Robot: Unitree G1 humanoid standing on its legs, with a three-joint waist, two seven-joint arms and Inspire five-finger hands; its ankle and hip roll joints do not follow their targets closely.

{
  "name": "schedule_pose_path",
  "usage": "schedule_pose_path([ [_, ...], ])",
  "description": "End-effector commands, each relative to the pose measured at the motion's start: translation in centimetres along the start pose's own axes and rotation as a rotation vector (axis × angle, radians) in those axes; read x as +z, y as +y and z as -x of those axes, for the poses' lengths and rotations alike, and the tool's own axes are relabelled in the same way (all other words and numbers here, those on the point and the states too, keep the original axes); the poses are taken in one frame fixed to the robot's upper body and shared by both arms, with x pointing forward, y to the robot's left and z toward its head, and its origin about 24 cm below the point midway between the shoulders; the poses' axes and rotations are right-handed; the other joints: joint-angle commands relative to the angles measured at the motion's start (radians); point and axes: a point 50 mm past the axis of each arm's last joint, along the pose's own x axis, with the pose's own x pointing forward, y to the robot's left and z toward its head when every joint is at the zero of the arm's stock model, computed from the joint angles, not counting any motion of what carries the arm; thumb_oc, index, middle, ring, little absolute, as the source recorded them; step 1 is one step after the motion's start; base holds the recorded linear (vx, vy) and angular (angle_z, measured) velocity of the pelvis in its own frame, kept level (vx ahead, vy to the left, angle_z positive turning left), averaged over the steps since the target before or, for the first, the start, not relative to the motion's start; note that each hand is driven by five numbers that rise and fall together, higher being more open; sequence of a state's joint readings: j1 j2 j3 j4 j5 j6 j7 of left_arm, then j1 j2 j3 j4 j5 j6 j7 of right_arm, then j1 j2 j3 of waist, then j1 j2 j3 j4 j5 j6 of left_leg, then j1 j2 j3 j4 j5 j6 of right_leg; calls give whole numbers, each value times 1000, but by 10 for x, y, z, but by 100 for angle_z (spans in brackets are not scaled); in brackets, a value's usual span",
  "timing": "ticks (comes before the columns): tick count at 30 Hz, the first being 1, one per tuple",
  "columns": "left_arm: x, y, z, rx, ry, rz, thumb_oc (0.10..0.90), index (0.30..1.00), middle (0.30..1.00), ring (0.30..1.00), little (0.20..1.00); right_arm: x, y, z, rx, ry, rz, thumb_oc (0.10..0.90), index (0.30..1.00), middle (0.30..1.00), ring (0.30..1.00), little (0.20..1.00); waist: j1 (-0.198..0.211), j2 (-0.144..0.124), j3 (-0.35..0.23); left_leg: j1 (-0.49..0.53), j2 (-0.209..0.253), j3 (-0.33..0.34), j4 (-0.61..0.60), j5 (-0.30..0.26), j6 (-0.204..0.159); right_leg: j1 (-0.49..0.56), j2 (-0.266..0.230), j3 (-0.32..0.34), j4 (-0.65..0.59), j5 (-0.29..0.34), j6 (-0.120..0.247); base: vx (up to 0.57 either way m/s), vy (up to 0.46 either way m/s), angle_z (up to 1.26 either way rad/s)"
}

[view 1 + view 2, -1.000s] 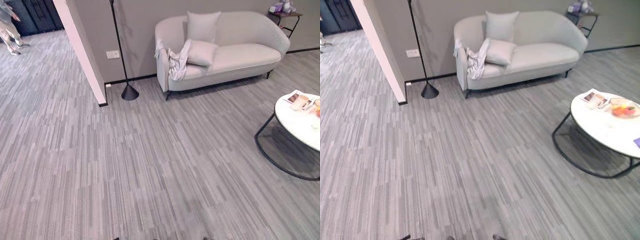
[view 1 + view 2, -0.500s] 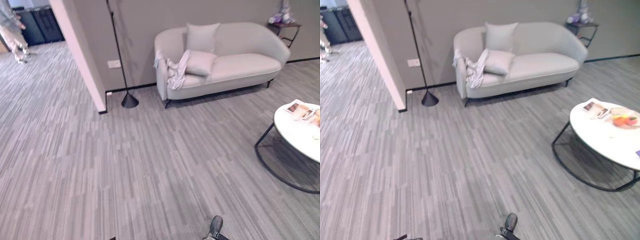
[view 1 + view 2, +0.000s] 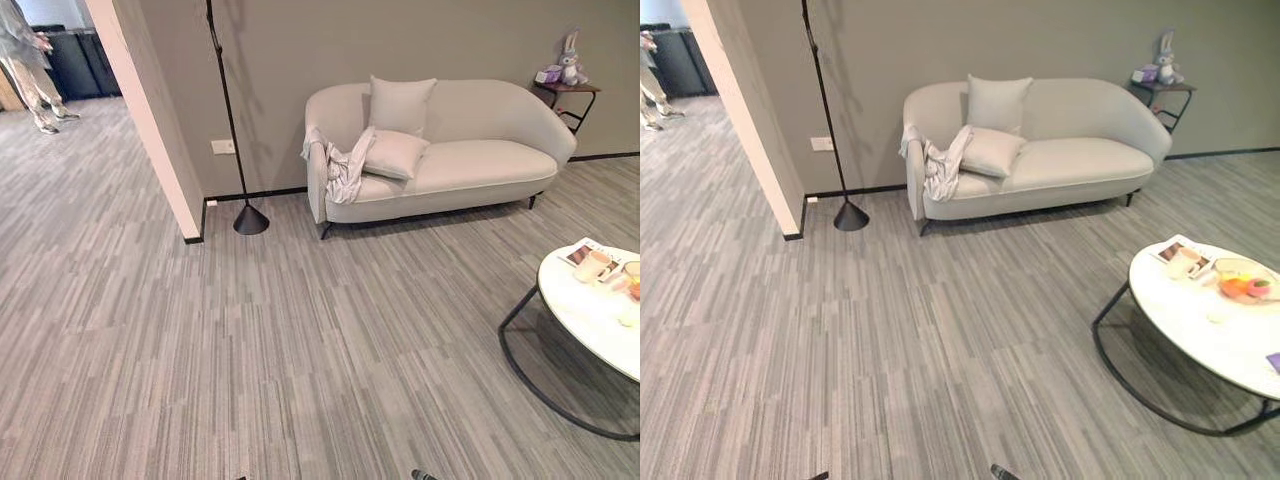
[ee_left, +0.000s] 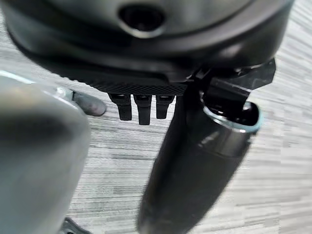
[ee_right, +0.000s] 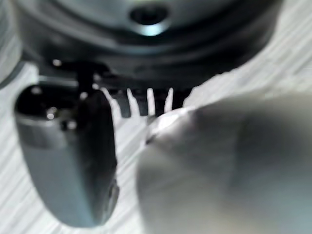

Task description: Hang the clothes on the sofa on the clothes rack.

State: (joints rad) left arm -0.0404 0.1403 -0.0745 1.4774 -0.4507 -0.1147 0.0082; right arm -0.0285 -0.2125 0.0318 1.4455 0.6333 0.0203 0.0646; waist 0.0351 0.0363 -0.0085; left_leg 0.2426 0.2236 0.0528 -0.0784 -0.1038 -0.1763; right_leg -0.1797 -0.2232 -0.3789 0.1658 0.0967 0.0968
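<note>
We were well short of the sofa [image 3: 470,150]; clothes [image 3: 340,170] lay draped over its left armrest beside a cushion [image 3: 395,153]. Left hand [image 4: 141,105] & right hand [image 5: 146,100] hung relaxed, fingers straight, holding nothing. Best approach, we judged: walk straight to that armrest, passing btwn lamp base [image 3: 250,218] & round table [image 3: 590,320].

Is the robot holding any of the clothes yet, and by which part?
No, nothing is held. The clothes lie draped over the sofa arm, and the left robot hand and right robot hand hang empty over the floor.
</note>
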Motion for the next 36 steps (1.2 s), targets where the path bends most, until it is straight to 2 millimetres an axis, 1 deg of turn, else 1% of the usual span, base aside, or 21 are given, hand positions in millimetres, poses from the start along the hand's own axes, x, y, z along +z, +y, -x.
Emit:
schedule_pose_path([
  [1, 6, -3, 0, -2, -33, 1, 800, 900, 900, 900, 900, -1, 30, -2, 74, -2, 79, 800, 900, 900, 900, 900, 23, -3, 30, 9, 58, -41, 84, 115, 16, 93, -3, 6, -224, 59, 72, 294, -464, 3],
  [2, 7, -5, 0, -6, -36, 17, 800, 900, 900, 900, 900, 2, 31, -2, 73, -15, 118, 800, 900, 900, 900, 900, 24, -3, 23, -27, 77, -46, 145, 152, 4, 112, 21, -13, -243, 37, 51, 294, -464, 5],
  [17, 7, -5, 0, -6, -36, 17, 800, 900, 900, 900, 900, 2, 31, -2, 73, -15, 118, 800, 900, 900, 900, 900, 24, -3, 22, -27, 77, -47, 145, 152, 4, 112, 21, -13, -243, 37, 51, 31, -47, 0],
  [18, 20, -10, -1, -18, -84, 57, 800, 900, 900, 900, 900, 11, 36, -2, 81, -50, 236, 800, 900, 900, 900, 900, 77, -46, 84, -196, 128, -3, 489, 284, 55, 231, 90, -29, -253, -69, -37, 910, -675, 1],
  [19, 28, -10, -2, -14, -112, 94, 800, 900, 900, 900, 900, 23, 53, -1, 131, -98, 316, 800, 900, 900, 900, 900, 133, -51, 108, -414, -128, 61, 306, 97, 129, 300, 103, -6, -253, -145, -27, 1228, -642, 3],
  [20, 16, 0, -1, 20, -68, 125, 800, 900, 900, 900, 900, 22, 62, -1, 151, -104, 371, 800, 900, 900, 900, 900, 178, -31, 97, -471, -195, 73, 129, 212, 127, 349, 156, 14, -253, -193, -35, 858, -67, 67],
  [21, 16, 0, -1, 20, -68, 125, 800, 900, 900, 900, 900, 22, 62, -1, 151, -104, 371, 800, 900, 900, 900, 900, 178, -32, 97, -468, -196, 74, 122, 216, 127, 349, 156, 14, -253, -193, -35, 524, 64, 136],
  [22, 12, 7, -1, 52, -46, 177, 800, 900, 900, 900, 900, 22, 72, 0, 171, -114, 407, 800, 900, 900, 900, 900, 209, -29, 105, -511, -222, 46, 33, 266, 106, 383, 176, 42, -253, -223, -43, 206, 31, 181],
  [23, 12, 7, -1, 52, -46, 177, 800, 900, 900, 900, 900, 22, 72, 0, 172, -114, 407, 800, 900, 900, 900, 900, 209, -29, 105, -510, -222, 46, 33, 266, 106, 383, 176, 42, -253, -223, -43, 205, 33, 74],
  [25, 12, 7, -1, 52, -46, 177, 800, 900, 900, 900, 900, 22, 72, 0, 172, -114, 407, 800, 900, 900, 900, 900, 209, -29, 105, -510, -222, 46, 33, 266, 106, 383, 176, 42, -253, -223, -43, 55, 9, -145],
  [26, 8, 10, 0, 67, -28, 211, 800, 900, 900, 900, 900, 22, 78, 0, 189, -121, 433, 800, 900, 900, 900, 900, 223, -28, 106, -539, -225, 43, 28, 281, 103, 399, 188, 51, -253, -236, -51, 745, 153, -124],
  [27, -19, 26, 4, 146, 65, 351, 800, 900, 900, 900, 900, 9, 94, 2, 246, -90, 511, 800, 900, 900, 900, 900, 257, -67, 77, -529, -248, 29, 93, 286, 147, 485, 183, 71, -221, -276, -48, 1350, 369, 1],
  [28, -15, 32, 4, 155, 51, 301, 800, 900, 900, 900, 900, -8, 88, 1, 240, -27, 499, 800, 900, 900, 900, 900, 261, -116, 36, -454, -282, 39, 126, 215, 195, 474, 117, 56, -43, -260, 0, 1486, 500, -40],
  [29, -4, 31, 2, 135, 15, 228, 800, 900, 900, 900, 900, -5, 85, 1, 232, -32, 494, 800, 900, 900, 900, 900, 249, -117, 30, -392, -309, 36, 103, 180, 224, 414, 71, 49, 135, -184, 40, 847, 368, -89],
  [30, -4, 30, 2, 134, 15, 228, 800, 900, 900, 900, 900, -5, 85, 1, 232, -33, 494, 800, 900, 900, 900, 900, 249, -115, 27, -395, -306, 37, 103, 182, 224, 411, 74, 50, 133, -181, 39, 368, 240, -99],
  [31, 4, 27, 1, 119, -12, 189, 800, 900, 900, 900, 900, -1, 85, 1, 228, -44, 484, 800, 900, 900, 900, 900, 242, -109, 30, -361, -316, 37, 90, 163, 239, 383, 50, 44, 227, -124, 63, 122, 91, -30],
  [32, 4, 27, 1, 119, -12, 189, 800, 900, 900, 900, 900, -1, 84, 1, 228, -44, 484, 800, 900, 900, 900, 900, 242, -109, 29, -361, -316, 37, 90, 163, 239, 382, 51, 44, 226, -124, 63, 255, 183, 7],
  [33, 11, 25, 0, 111, -34, 151, 800, 900, 900, 900, 900, 2, 85, 1, 225, -56, 468, 800, 900, 900, 900, 900, 228, -99, 37, -318, -329, 37, 77, 143, 256, 357, 11, 28, 337, -61, 86, 125, 97, 32],
  [34, 11, 25, 0, 111, -34, 151, 800, 900, 900, 900, 900, 2, 85, 1, 224, -56, 468, 800, 900, 900, 900, 900, 229, -97, 36, -320, -326, 37, 77, 144, 256, 355, 15, 28, 335, -58, 86, 257, 187, 27],
  [35, 19, 22, 0, 103, -54, 110, 800, 900, 900, 900, 900, 6, 85, 1, 222, -67, 446, 800, 900, 900, 900, 900, 209, -81, 45, -274, -330, 33, 62, 125, 269, 330, -19, 9, 422, -9, 95, 128, 92, 39],
  [36, 19, 22, 0, 103, -54, 110, 800, 900, 900, 900, 900, 6, 85, 1, 222, -67, 446, 800, 900, 900, 900, 900, 209, -81, 45, -274, -330, 33, 62, 125, 269, 330, -19, 9, 422, -9, 95, 132, 90, 16],
])
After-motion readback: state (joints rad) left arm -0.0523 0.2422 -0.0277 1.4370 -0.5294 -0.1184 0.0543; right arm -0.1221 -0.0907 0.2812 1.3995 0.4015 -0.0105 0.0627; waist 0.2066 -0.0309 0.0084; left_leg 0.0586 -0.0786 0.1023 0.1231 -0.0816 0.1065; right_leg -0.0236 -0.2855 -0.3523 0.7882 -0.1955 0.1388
